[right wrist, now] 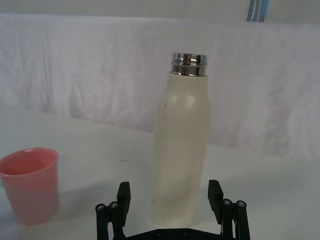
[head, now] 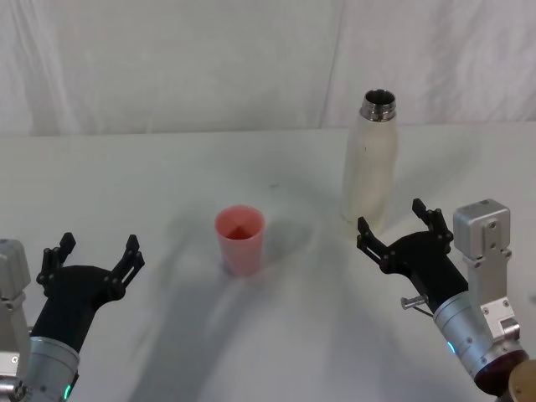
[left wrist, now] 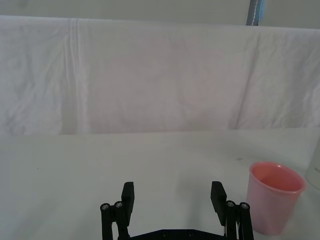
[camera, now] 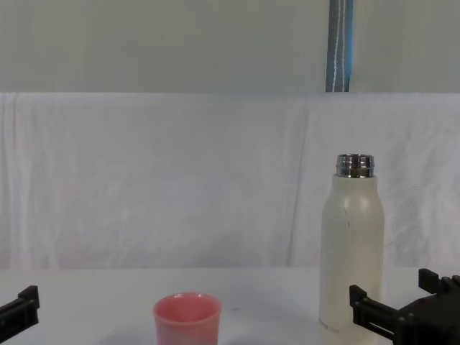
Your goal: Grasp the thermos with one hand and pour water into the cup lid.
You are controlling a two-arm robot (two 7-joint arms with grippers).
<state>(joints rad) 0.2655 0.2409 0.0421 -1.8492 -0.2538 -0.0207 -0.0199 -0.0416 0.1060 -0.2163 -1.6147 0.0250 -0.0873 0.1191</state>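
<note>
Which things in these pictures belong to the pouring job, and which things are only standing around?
Belong to the job:
tall cream-white thermos with open steel neck
small salmon-pink plastic cup lid
right tool, open, beside the thermos

Only around:
left tool, open, idle
white cloth-covered table
blue-grey pole behind

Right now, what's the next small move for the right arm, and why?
Probably ease the right gripper forward around the thermos. It is open, lined up just short of the upright bottle's lower body, not touching. The cup lid stands apart to the left.

Left gripper (head: pixel 94 249) and right gripper (head: pixel 399 218) both hover agape.
</note>
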